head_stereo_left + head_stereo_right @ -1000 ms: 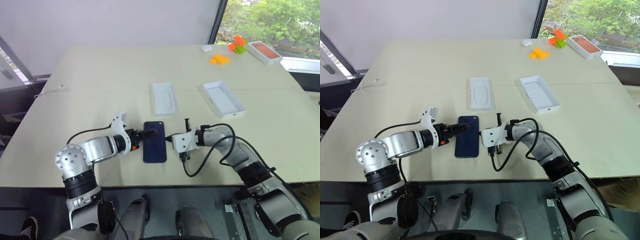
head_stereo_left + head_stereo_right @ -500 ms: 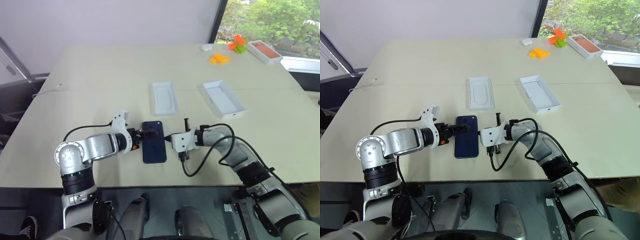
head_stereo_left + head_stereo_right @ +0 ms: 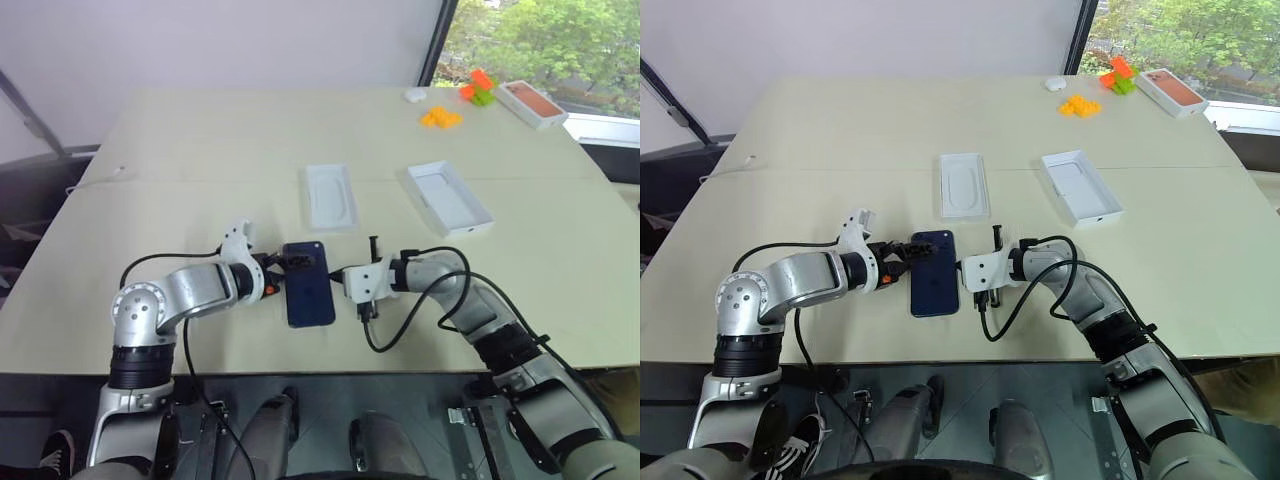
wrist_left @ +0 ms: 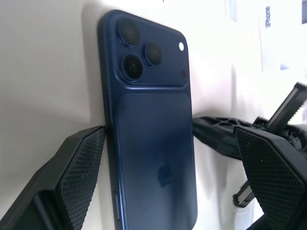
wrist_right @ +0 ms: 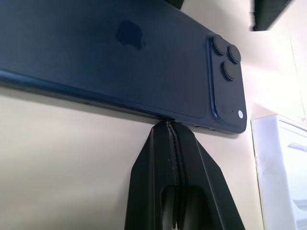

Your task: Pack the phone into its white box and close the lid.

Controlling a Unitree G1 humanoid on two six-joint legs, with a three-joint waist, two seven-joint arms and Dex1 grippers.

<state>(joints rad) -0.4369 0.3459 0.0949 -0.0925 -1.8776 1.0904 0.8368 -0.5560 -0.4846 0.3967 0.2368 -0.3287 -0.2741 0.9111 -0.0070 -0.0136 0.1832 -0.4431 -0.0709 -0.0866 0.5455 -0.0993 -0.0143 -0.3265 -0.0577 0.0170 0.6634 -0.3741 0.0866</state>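
**Surfaces and finishes on the bench**

The phone (image 4: 153, 158) has a smooth back of dark navy with a soft satin sheen, a slightly shinier rim along its edge, and glossy dark lenses in a raised corner cluster. The left gripper (image 4: 168, 182) has fingers (image 4: 79, 170) of matt black plastic, their pads finely cross-hatched and rough. The right gripper (image 5: 169, 125) has fingers of smoother matt black plastic. The bench (image 3: 200, 150) is a pale beige, matt and even. The white box (image 3: 330, 197) looks like smooth matt card.
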